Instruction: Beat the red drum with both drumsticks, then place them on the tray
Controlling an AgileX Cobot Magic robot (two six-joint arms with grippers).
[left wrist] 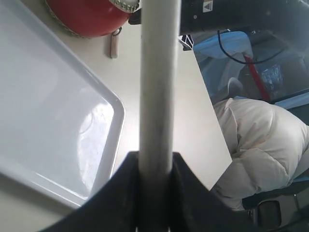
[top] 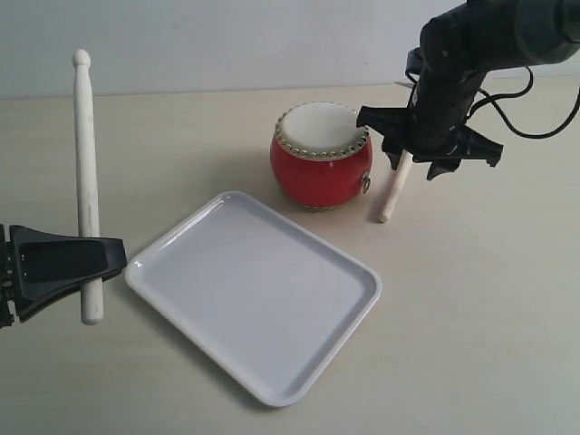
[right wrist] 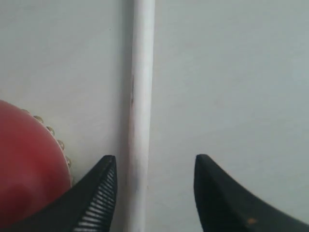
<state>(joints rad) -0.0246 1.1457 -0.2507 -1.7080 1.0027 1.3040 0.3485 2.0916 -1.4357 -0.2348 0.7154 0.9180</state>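
Observation:
The red drum [top: 321, 156] with its cream skin stands behind the white tray [top: 344, 308]. My left gripper [top: 91, 257] is shut on one drumstick [top: 86, 172], held left of the tray with its rounded tip pointing away. In the left wrist view that drumstick [left wrist: 158, 82] runs up between the black fingers [left wrist: 190, 193], with the tray [left wrist: 104, 145] and the drum [left wrist: 87, 17] beyond. The other drumstick [top: 395, 190] lies on the table just right of the drum. My right gripper [top: 426, 163] hovers over it, open. In the right wrist view this drumstick [right wrist: 140, 111] lies between the spread fingertips [right wrist: 104, 179], close to the one beside the drum [right wrist: 29, 159].
A pale beige table [top: 480, 299] carries everything. A black cable [top: 535, 127] loops from the right arm at the back right. In the left wrist view a cream padded jacket [left wrist: 260, 145] shows beyond the table edge.

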